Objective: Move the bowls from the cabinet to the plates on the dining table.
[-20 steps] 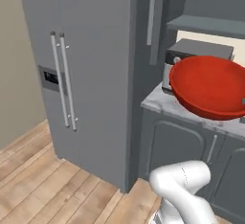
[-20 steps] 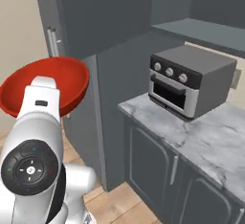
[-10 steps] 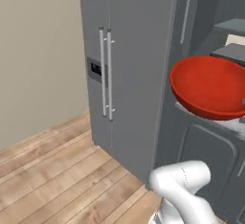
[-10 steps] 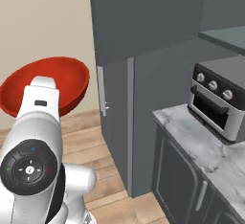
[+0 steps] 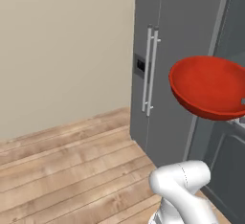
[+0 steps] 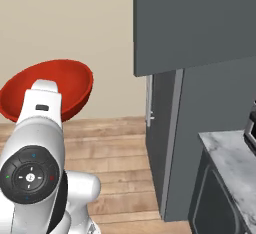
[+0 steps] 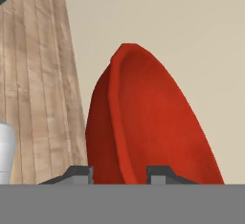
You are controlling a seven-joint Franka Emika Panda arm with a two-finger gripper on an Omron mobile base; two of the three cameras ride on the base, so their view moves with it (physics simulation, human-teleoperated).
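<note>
We see the plain bright red round bowl (image 7: pixel 143 127) carried up in the air, its rim pinched between the two dark fingertips of the gripper (image 7: pixel 119 173), one tip on the outer wall and one inside. In the left base view the bowl (image 5: pixel 210 86) hangs tilted in front of a tall dark grey refrigerator (image 5: pixel 184 41) with paired silver bar handles (image 5: pixel 150 70). In the right base view it (image 6: pixel 60 85) sits behind the white arm (image 6: pixel 40 143), against a beige wall (image 6: pixel 65 23) and above a light wooden plank floor (image 6: pixel 115 143). A corner of a grey-white veined marble counter (image 6: pixel 227 150) shows at the right edge, well apart from the bowl.
</note>
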